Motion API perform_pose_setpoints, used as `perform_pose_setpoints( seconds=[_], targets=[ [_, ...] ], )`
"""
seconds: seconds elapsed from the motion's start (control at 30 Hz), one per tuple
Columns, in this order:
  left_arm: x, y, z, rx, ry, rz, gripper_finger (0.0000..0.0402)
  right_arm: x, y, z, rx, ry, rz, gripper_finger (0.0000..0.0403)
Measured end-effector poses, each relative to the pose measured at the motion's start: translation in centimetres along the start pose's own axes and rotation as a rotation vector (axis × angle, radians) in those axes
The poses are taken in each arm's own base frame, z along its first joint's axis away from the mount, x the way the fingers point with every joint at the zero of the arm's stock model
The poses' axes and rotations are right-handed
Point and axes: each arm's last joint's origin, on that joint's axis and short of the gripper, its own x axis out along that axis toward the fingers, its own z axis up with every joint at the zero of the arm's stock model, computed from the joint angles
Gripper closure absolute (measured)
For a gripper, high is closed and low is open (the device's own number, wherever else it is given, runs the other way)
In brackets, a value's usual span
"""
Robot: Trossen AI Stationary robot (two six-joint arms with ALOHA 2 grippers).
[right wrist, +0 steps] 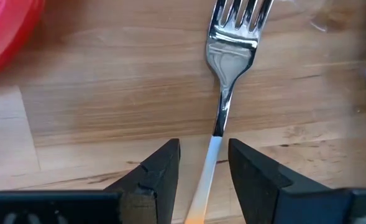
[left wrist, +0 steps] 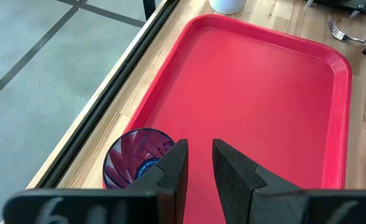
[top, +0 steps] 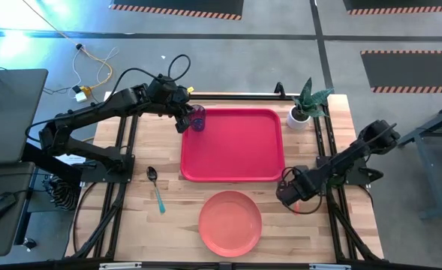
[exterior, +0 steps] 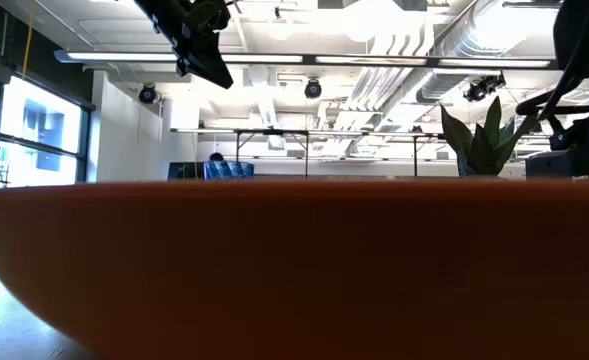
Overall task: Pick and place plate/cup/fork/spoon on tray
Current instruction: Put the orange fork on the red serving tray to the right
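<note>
Your plate (top: 230, 223) lies nearest on the wooden table (top: 130, 210); right gripper (right wrist: 200, 180) straddles the fork (right wrist: 232, 56), jaws open; left gripper (left wrist: 198, 174) open beside the cup (left wrist: 136, 155).

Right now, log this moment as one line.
left end effector: open beside cup on tray | right end effector: open astride fork | plate, spoon: on table

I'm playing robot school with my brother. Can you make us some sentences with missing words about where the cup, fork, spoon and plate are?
1. The blue cup stands in a corner of the red ____.
2. The handle of the ____ lies between the open fingers of the right gripper.
3. The spoon lies on the wooden ____, not on the tray.
4. The orange plate is ____ the tray.

Missing words: tray; fork; table; outside
</note>
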Motion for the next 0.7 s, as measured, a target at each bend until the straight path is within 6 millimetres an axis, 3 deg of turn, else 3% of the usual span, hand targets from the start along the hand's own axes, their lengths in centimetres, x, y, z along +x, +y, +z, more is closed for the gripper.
perform_pose_setpoints(
  seconds=[0.17,0.47,0.7],
  targets=[
    [0.0,0.01,0.01,0.0,-0.001,0.0,0.0337,0.01,0.02,-0.01,0.004,0.007,-0.001,0.0291],
    [0.0,0.01,0.02,0.0,-0.002,0.0,0.0337,0.04,0.07,-0.03,0.028,0.007,0.004,0.0391],
    [0.0,0.01,0.02,0.0,-0.002,0.0,0.0337,0.04,0.04,-0.02,0.041,0.008,-0.001,0.0398]
  ],
)
